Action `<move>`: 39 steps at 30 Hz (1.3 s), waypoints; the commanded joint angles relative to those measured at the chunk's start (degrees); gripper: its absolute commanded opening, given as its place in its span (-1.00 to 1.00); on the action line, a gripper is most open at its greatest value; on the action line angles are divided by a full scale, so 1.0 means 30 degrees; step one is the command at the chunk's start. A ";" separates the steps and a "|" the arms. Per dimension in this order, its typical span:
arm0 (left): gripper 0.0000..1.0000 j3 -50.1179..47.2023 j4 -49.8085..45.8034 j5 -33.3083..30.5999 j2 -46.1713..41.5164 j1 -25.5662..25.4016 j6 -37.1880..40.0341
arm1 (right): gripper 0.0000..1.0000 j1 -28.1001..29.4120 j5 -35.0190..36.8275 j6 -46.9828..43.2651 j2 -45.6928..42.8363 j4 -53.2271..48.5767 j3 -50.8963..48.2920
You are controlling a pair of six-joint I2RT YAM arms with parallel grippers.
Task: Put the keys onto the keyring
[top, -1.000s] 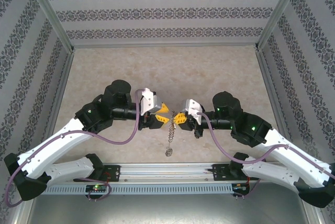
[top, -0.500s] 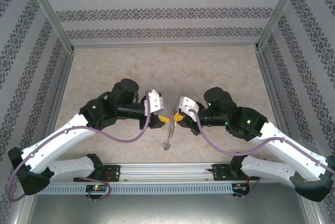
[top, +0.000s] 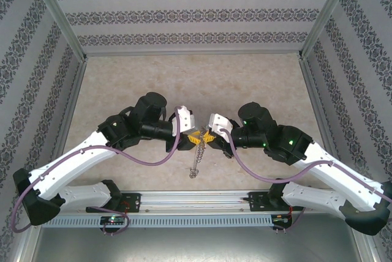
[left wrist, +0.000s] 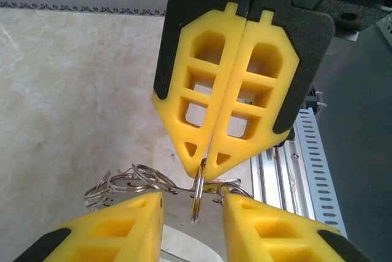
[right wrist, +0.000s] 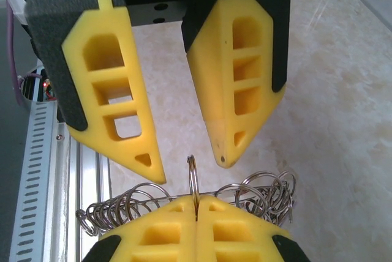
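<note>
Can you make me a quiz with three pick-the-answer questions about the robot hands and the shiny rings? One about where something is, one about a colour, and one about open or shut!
1. Where is the upright ring?
A) between the fingers of the left gripper
B) inside a cup
C) on top of a box

2. What colour are the fingers?
A) blue
B) yellow
C) green

3. How is the right gripper?
A) wide open
B) shut on nothing
C) shut on the ring

Answers:
1 A: the ring stands in the gap between the left gripper's two spread fingers.
2 B: all four fingers are bright yellow with black backs.
3 C: its two fingers press together with the ring's edge pinched at their tips.
</note>
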 commanded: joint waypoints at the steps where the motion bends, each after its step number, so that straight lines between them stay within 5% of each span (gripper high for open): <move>1: -0.48 -0.0158 0.1079 0.0630 -0.0030 -0.0285 -0.0324 | -1.00 0.0216 -0.0505 -0.0322 0.0020 0.0963 0.0800; 4: -0.60 -0.0357 0.1386 0.0574 -0.0188 -0.0283 -0.0493 | -1.00 0.0214 -0.0805 -0.0348 0.0136 0.1179 0.0744; 7: -1.00 -0.0569 0.1649 0.0587 -0.0425 -0.0285 -0.0556 | -1.00 0.0235 -0.1078 -0.0358 0.0105 0.1288 0.0647; 11: -1.00 -0.0778 0.1809 0.0529 -0.0714 -0.0256 -0.0529 | -1.00 0.0235 -0.1432 -0.0052 -0.0516 0.1801 0.0168; 15: -1.00 -0.0940 0.2064 0.0932 -0.0921 -0.0199 -0.0555 | -0.60 0.0206 -0.1248 0.0878 -0.1685 0.2387 -0.0917; 18: -1.00 -0.1014 0.2312 0.1371 -0.1045 -0.0111 -0.0640 | -0.55 0.0206 -0.0962 0.1515 -0.2211 0.2483 -0.1611; 29: -1.00 -0.1151 0.2973 0.2212 -0.1679 0.0110 -0.0959 | -0.55 -0.0014 -0.1924 0.2240 -0.1984 0.2666 -0.2441; 39: -1.00 -0.1364 0.3400 0.2540 -0.2028 0.0213 -0.1200 | -0.98 -0.0212 -0.2185 0.2203 -0.1894 0.2972 -0.2600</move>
